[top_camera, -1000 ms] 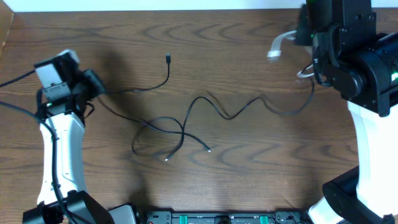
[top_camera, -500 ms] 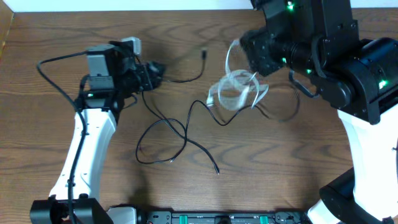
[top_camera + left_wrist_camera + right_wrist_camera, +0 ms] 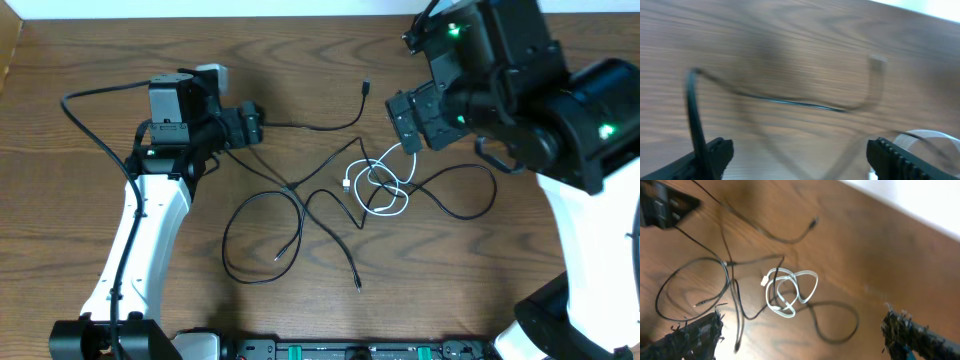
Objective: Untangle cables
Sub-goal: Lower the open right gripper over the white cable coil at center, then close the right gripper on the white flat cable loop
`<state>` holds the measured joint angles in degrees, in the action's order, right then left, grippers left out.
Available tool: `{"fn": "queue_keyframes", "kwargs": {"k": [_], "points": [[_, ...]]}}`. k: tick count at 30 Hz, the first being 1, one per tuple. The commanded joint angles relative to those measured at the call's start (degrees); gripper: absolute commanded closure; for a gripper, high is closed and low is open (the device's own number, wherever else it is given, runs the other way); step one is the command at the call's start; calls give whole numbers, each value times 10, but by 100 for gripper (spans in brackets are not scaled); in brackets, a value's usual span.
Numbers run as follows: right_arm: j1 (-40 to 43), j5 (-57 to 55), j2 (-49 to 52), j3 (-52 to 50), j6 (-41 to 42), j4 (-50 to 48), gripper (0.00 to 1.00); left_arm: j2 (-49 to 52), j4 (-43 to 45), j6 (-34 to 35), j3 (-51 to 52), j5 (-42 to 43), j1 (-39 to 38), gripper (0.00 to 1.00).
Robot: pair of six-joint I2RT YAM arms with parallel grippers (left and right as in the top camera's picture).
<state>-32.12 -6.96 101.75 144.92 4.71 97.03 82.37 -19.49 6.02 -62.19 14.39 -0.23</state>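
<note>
Overhead looks straight down; high right wrist shares white cable (image 3: 396,211).

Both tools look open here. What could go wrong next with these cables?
1. The white cable lies coiled across a looped black cable; pulling either may drag both or tighten the coil.
2. Another black cable runs close beside a finger of the open left tool; it could snag when that arm moves.
The open right tool holds nothing.
</note>
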Motion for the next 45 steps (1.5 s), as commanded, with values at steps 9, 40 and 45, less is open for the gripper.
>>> {"fn": "queue_keyframes", "kwargs": {"k": [9,40,45], "points": [[-6,-162,3,-289,330,-128,1,-47,0,-42,-8,-366,0,4],[-4,-44,3,-727,232,-414,1,-192,-24,-43,-8,-329,-2,0],[-4,-30,3,-773,214,-461,1,-192,-24,-43,-8,-329,-2,0]]}}
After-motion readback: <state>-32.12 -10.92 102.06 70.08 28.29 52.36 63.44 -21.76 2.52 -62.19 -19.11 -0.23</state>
